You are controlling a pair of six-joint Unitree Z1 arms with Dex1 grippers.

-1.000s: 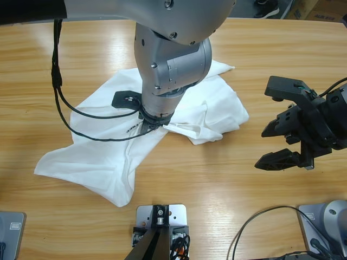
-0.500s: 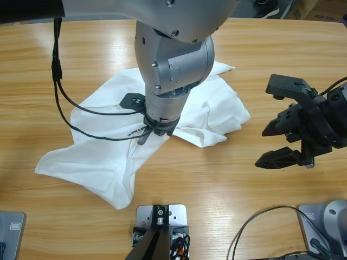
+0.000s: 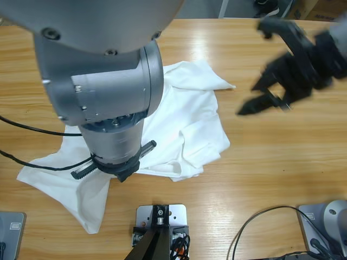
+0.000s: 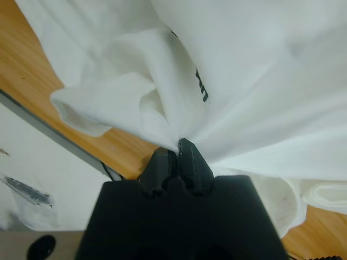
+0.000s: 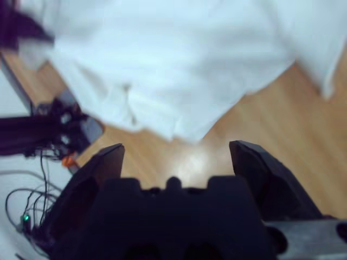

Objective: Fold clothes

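Long wooden table, pale glossy planks, grain running left to right, one crumpled white shirt lying on it left of centre, a sleeve point reaching right at the far side, a loose corner trailing to the near left edge

Shirt on table — right gripper beside it, apart.

Wooden worktop, light varnished planks with grain running lengthwise; glare patches on the surface. Cardboard box beyond the far edge at the upper right corner. Dark shoes on the floor just left of that box. Grey floor visible past the far edge.
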